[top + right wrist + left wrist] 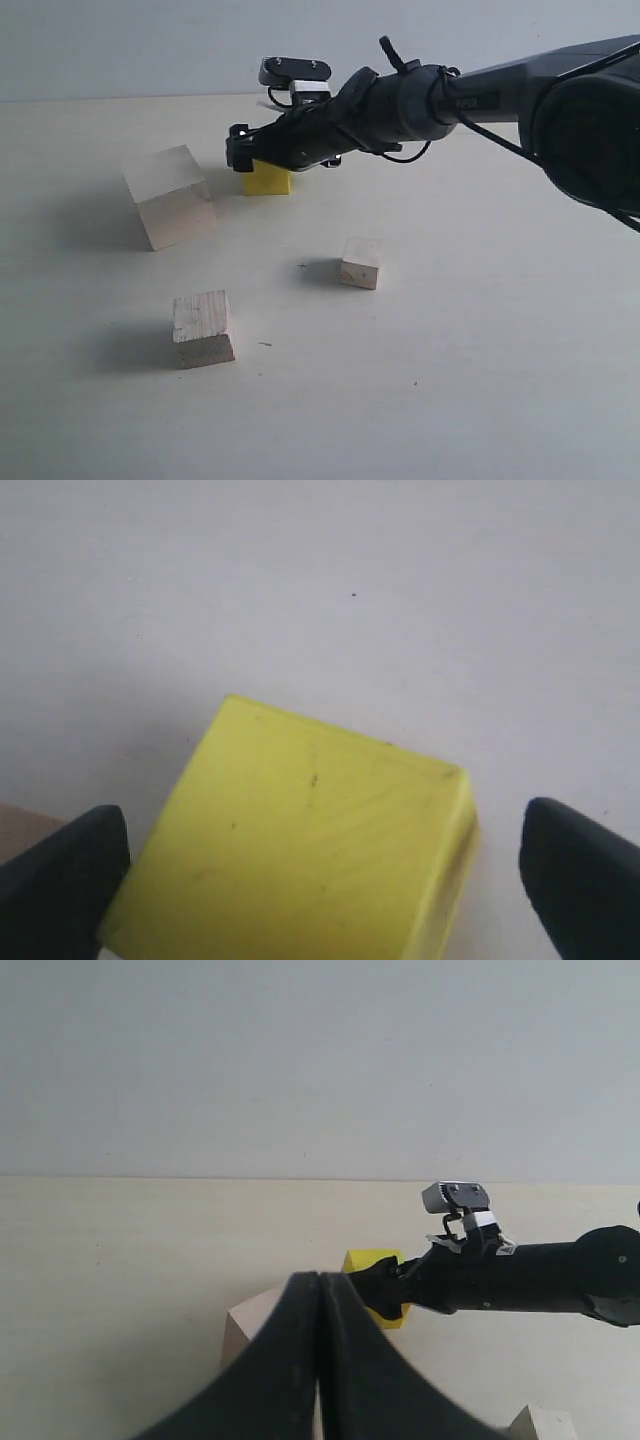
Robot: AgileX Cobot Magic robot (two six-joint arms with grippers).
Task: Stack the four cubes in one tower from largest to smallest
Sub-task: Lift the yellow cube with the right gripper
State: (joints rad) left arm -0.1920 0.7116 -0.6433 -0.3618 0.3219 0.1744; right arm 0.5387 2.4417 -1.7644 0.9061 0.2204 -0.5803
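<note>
Four cubes stand apart on the pale table. The large wooden cube is at the left, and the bright yellow cube is just behind and to its right. Nearest the front is the medium wooden cube. The small wooden cube lies mid-table. My right gripper is open and hangs over the yellow cube, with a fingertip on either side and apart from it. My left gripper is shut and empty. Beyond it are the large cube and the yellow cube.
The right arm reaches in from the right edge across the back of the table. A plain wall stands behind. A corner of a pale wooden cube shows low in the left wrist view; I cannot tell which cube it is.
</note>
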